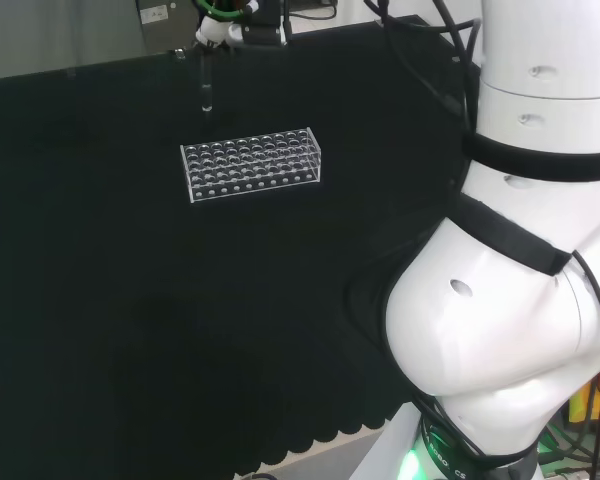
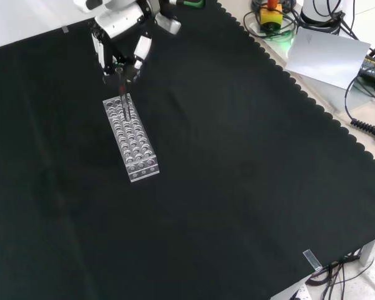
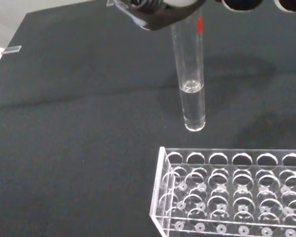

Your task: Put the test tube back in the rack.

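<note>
Broadly, the black cloth-covered bench (image 2: 237, 187) carries one piece of ware, the clear plastic test-tube rack with its grid of round holes (image 1: 250, 163), lying flat on the cloth and, as far as the views show, with its holes empty. Above one short end of it hangs the black and white hand (image 2: 122, 37), coming in from the top of the front view. Its fingers (image 2: 142, 49) are curled down and pinch the upper part of the narrow clear glass test tube (image 3: 190, 79), which hangs from them with its long axis upright and its rounded bottom pointing at the cloth.

That axis is the relation the coming move depends on. In the wrist view the tube's bottom sits in the air just beyond the rack's far long side, clear of the holes and above their level; in the front view it appears over the rack's far end row, so I cannot tell whether it is already lined up with a hole. My judgement is that a small sideways correction toward the nearest holes, then a straight descent, would seat it.

The tube holds a little clear liquid (image 3: 193, 101) in its lowest part, so keeping it upright matters.

A small red mark (image 3: 200, 24) sits high on the glass near the fingers; no writing can be read on it, nor on the rack.
</note>
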